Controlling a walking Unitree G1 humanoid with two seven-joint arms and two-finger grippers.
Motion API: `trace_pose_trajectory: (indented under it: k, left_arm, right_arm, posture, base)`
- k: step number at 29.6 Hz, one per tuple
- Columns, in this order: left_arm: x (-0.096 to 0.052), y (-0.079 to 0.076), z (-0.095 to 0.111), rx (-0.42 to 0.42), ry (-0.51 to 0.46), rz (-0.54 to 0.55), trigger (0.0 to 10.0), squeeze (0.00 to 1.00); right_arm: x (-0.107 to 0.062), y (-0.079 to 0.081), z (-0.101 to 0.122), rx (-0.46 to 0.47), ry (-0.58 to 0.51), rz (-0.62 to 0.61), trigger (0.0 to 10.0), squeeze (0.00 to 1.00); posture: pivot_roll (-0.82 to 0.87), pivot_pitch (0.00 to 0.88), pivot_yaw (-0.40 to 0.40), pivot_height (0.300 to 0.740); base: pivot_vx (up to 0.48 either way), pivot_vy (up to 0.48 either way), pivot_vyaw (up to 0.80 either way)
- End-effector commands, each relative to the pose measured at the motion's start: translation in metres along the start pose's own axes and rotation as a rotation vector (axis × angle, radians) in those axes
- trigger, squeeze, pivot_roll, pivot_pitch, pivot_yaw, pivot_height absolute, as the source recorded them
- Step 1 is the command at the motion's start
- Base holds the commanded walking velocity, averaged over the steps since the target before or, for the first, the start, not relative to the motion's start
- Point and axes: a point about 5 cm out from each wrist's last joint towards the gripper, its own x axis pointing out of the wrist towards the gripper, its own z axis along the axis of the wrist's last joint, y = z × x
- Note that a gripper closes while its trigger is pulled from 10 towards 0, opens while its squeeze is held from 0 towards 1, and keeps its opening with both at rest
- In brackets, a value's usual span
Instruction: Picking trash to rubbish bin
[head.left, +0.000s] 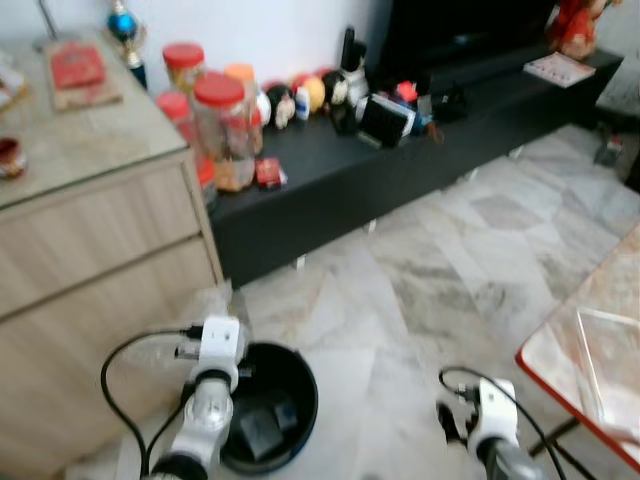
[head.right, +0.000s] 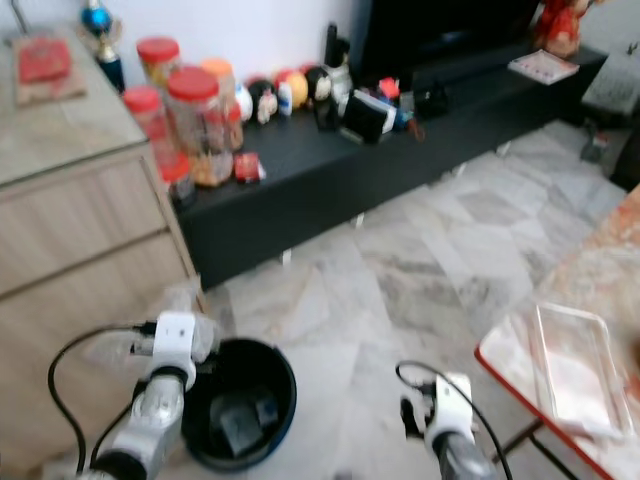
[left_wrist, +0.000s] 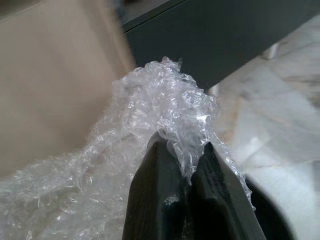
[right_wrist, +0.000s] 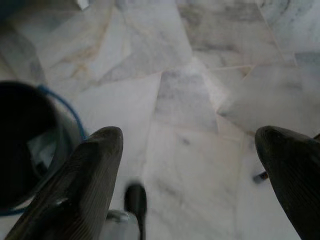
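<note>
Wrap (left_wrist: 165, 105) bunches between my left gripper's (left_wrist: 187, 165) closed fingers, just beside the bin (head.left: 300, 405), toward the cabinet (head.left: 100, 260). My right gripper (right_wrist: 190, 170) hangs wide open, empty, farther off.

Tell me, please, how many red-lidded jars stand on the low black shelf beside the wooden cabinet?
4 clearly: a large jar in front, a smaller jar nearer the cabinet, a third jar behind by the wall, a small low one at the cabinet's edge. An orange-lidded one stands alongside; more may be hidden.
</note>
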Motion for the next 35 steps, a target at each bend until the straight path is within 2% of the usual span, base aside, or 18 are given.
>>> trace_pose_trajectory:
  k: [1, 2, 10, 11, 14, 15, 19, 26, 30, 35]
  left_arm:
    - [-0.002, -0.01, -0.003, 0.005, 0.024, -0.051, 10.0, 0.0]
    - [-0.003, -0.012, -0.005, 0.008, 0.042, -0.068, 10.0, 0.0]
    - [-0.006, -0.023, -0.015, 0.01, 0.129, -0.172, 10.0, 0.0]
    - [-0.006, -0.023, -0.015, 0.01, 0.129, -0.172, 10.0, 0.0]
    - [-0.006, -0.025, -0.018, -0.001, 0.167, -0.202, 10.0, 0.0]
    - [-0.005, -0.024, -0.019, 0.002, 0.177, -0.204, 10.0, 0.0]
    - [-0.004, -0.022, -0.019, 0.017, 0.183, -0.212, 10.0, 0.0]
    - [-0.002, -0.021, -0.018, 0.019, 0.188, -0.219, 10.0, 0.0]
    - [-0.002, -0.019, -0.02, 0.021, 0.214, -0.216, 10.0, 0.0]
    - [-0.002, -0.02, -0.022, 0.002, 0.23, -0.219, 10.0, 0.0]
  right_arm:
    - [0.001, -0.006, 0.009, 0.007, -0.015, 0.012, 10.0, 0.0]
    - [0.003, -0.002, 0.018, -0.016, -0.036, 0.064, 10.0, 0.0]
    - [0.008, 0.007, 0.065, -0.064, -0.178, 0.222, 10.0, 0.0]
    - [0.008, 0.007, 0.065, -0.064, -0.178, 0.222, 10.0, 0.0]
    - [0.008, 0.018, 0.085, -0.11, -0.231, 0.341, 10.0, 0.0]
    - [0.008, 0.028, 0.095, -0.135, -0.257, 0.426, 10.0, 0.0]
    - [0.005, 0.05, 0.111, -0.197, -0.31, 0.591, 10.0, 0.0]
    - [0.0, 0.072, 0.121, -0.256, -0.348, 0.718, 10.0, 0.0]
    - [-0.009, 0.097, 0.126, -0.321, -0.374, 0.871, 10.0, 0.0]
    - [-0.017, 0.105, 0.127, -0.373, -0.38, 0.929, 10.0, 0.0]
  posture:
    - [-0.08, 0.126, -0.09, 0.74]
    - [-0.08, 0.127, -0.09, 0.74]
    - [-0.09, 0.131, -0.1, 0.74]
    - [-0.09, 0.131, -0.1, 0.74]
    - [-0.09, 0.131, -0.102, 0.74]
    - [-0.09, 0.13, -0.102, 0.74]
    - [-0.1, 0.126, -0.102, 0.74]
    - [-0.11, 0.123, -0.1, 0.74]
    - [-0.12, 0.12, -0.102, 0.74]
    - [-0.13, 0.122, -0.106, 0.74]
  base:
    - [0.0, 0.0, 0.0]
    - [0.0, 0.0, 0.0]
    - [0.0, 0.0, 0.0]
    - [0.0, 0.0, 0.0]
    - [0.0, 0.0, 0.0]
    - [0.0, 0.0, 0.0]
    - [0.0, 0.0, 0.0]
    - [0.0, 0.0, 0.0]
    - [0.0, 0.0, 0.0]
    - [0.0, 0.0, 0.0]
